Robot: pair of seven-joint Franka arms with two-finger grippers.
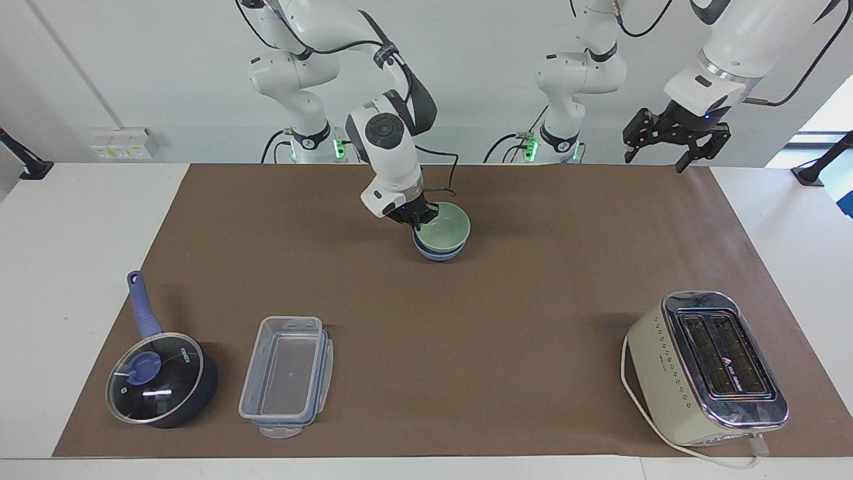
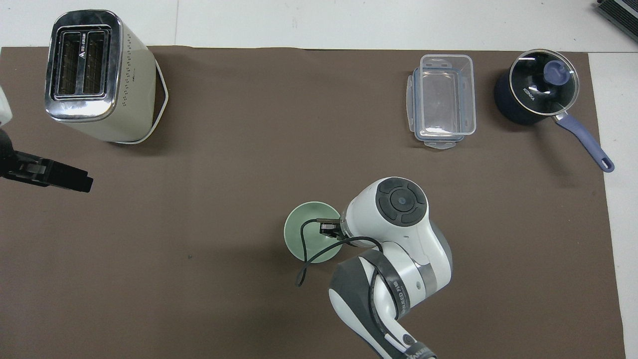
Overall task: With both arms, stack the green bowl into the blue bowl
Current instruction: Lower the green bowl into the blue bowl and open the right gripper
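Two bowls, green bowl (image 1: 445, 228) nested in blue bowl (image 1: 438, 252); right hand (image 1: 421, 217) pinches the green rim, left hand (image 1: 673, 141) hangs spread over the table's (image 1: 466, 320) edge.

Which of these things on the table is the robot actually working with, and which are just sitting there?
In use:
- green bowl, sitting in the blue bowl
- right gripper, shut on the green bowl's rim
- left gripper, open, waiting raised at its own end of the table

Just lying about:
- toaster
- clear plastic container
- lidded saucepan
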